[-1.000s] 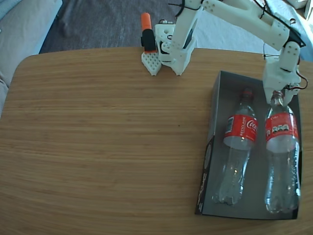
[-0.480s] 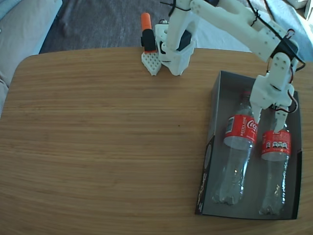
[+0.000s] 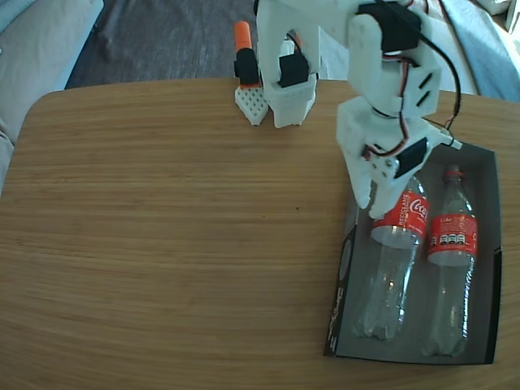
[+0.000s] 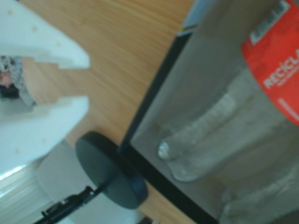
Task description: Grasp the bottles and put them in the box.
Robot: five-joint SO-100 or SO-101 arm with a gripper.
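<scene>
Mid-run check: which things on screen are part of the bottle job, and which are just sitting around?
Job items:
- two bottles, left one and right one, both lying in the box
- box
- gripper, empty, above the box's left edge

Not part of it:
- orange-and-white clamp at the table's far edge
- black round stand base, in the wrist view

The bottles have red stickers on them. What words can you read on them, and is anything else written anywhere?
"Coca" in white script: red label of the left bottle in the fixed view.
"RECICL", cut off by the frame: the same label, wrist view.
Right bottle: label print too small to read.
Box: outer wall print unreadable.
</scene>
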